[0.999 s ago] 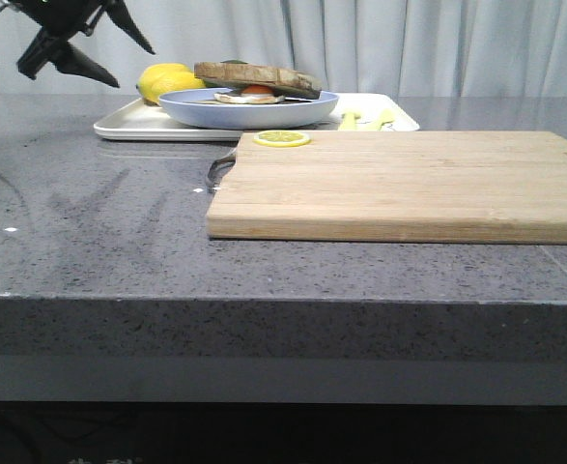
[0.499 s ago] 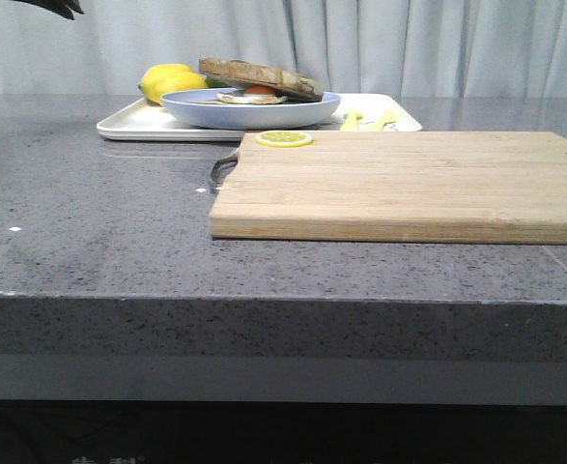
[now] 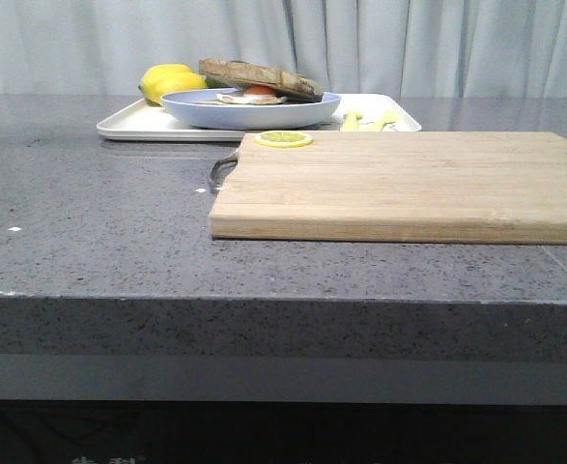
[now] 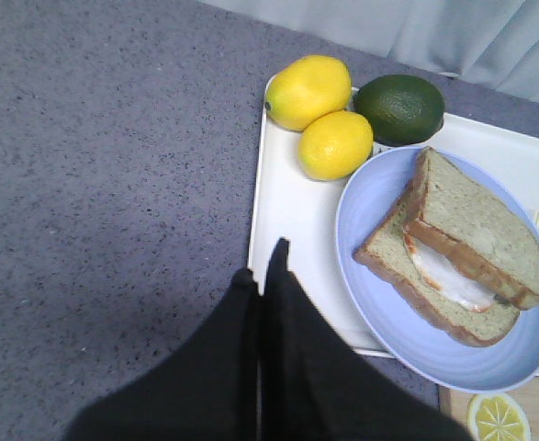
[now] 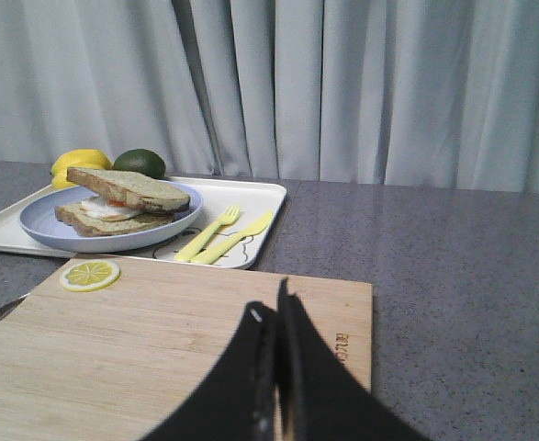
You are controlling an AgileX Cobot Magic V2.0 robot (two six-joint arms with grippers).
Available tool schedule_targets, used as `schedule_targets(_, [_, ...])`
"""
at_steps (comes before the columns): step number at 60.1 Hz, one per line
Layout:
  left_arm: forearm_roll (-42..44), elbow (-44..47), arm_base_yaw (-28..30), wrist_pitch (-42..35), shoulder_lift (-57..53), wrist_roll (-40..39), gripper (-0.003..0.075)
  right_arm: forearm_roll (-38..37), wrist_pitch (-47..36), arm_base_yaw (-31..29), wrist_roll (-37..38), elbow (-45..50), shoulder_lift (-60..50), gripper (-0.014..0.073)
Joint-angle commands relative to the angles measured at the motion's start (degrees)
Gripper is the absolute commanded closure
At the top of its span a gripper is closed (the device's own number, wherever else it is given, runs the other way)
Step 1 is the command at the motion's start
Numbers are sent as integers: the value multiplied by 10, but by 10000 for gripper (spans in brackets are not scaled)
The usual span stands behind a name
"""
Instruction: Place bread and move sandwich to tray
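The sandwich point(image 3: 256, 81) lies on a round pale-blue plate point(image 3: 249, 109) that stands on the white tray point(image 3: 133, 123) at the back of the table. Its top bread slice point(image 4: 476, 227) rests askew over the fried egg point(image 4: 443, 280) and the lower slice. It also shows in the right wrist view point(image 5: 122, 200). My left gripper point(image 4: 262, 268) is shut and empty, high above the tray's near edge, left of the plate. My right gripper point(image 5: 271, 308) is shut and empty above the wooden cutting board point(image 5: 159, 331). Neither gripper shows in the front view.
Two lemons point(image 4: 322, 118) and a dark green lime point(image 4: 399, 108) lie on the tray beside the plate. A yellow fork point(image 5: 207, 233) and knife point(image 5: 234, 238) lie at the tray's right end. A lemon slice point(image 3: 283, 139) sits on the board's far left corner.
My left gripper, seen at the front view's upper left a second ago, has risen out of that view. The sandwich, plate and tray have stayed put.
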Motion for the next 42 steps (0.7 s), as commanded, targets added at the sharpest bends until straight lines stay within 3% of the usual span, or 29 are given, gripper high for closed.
schedule_targets(1, [13,17,-4,-19,-78,-7,739,1,-48,-1,0,-14,2,653])
schedule_targets(18, [65,205,-4,-60,-251,-14,739,1,-48,-1,0,-14,2,653])
schedule_targets(42, [67,564,-4,-237,-545,71,739,1,-48,-1,0,-14,2,653])
